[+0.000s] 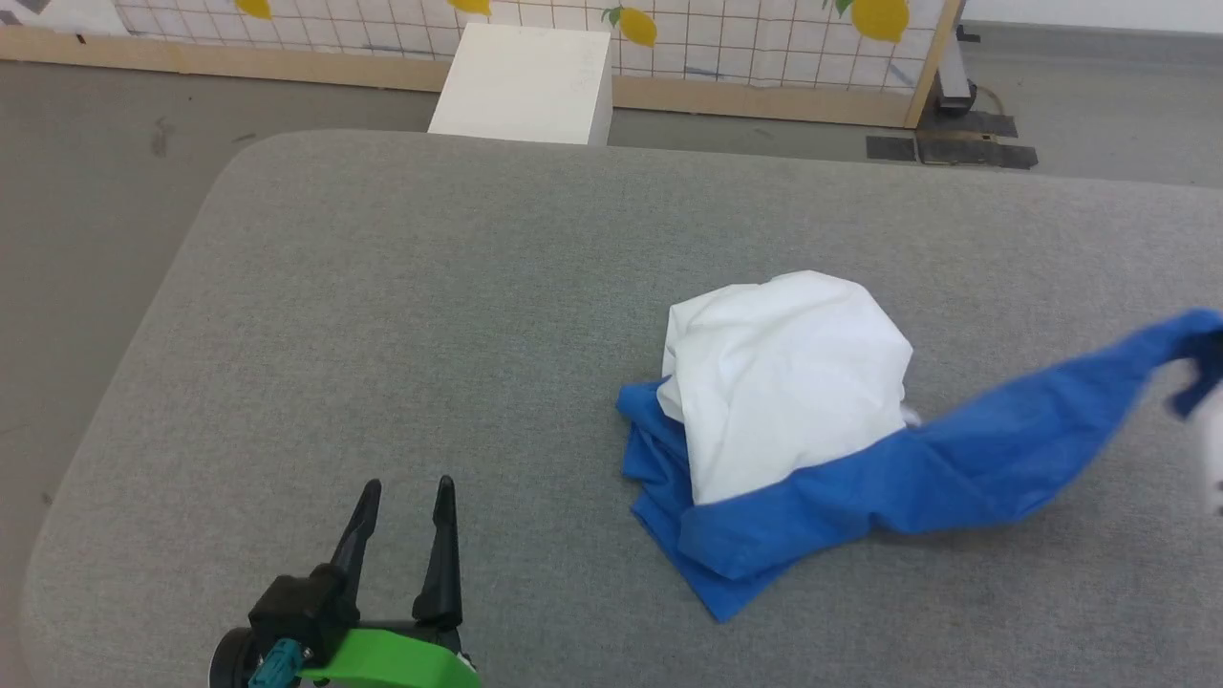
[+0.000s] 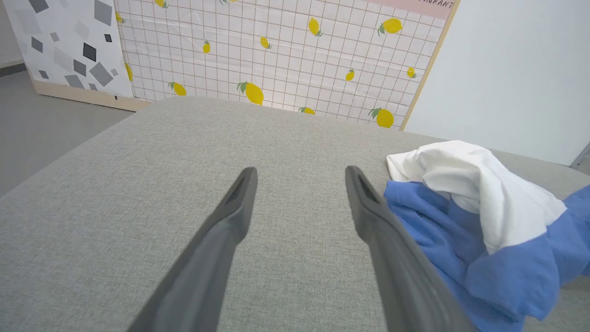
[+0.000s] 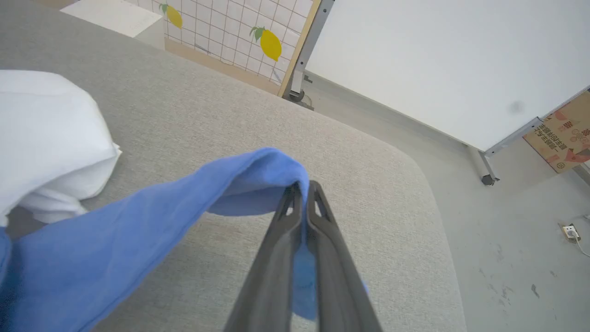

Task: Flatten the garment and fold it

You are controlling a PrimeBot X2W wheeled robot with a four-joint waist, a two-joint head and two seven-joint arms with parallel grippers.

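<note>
The garment (image 1: 783, 392) lies bunched on the grey padded table (image 1: 430, 287), a white mound over blue cloth. One blue sleeve (image 1: 1032, 440) stretches off to the right and is lifted at its end. My right gripper (image 3: 304, 186) is shut on that sleeve end (image 3: 258, 170), the cloth pinched between its two fingers above the table. My left gripper (image 1: 406, 489) stands open at the lower left, empty, well left of the heap. In the left wrist view the garment (image 2: 479, 221) sits just right of the open left gripper (image 2: 299, 173).
A white box (image 1: 525, 81) stands beyond the table's far edge, before a lemon-patterned panel (image 1: 669, 38). The table's rounded right corner (image 3: 415, 166) lies just past my right gripper, with grey floor (image 3: 507, 221) and a white board stand beyond.
</note>
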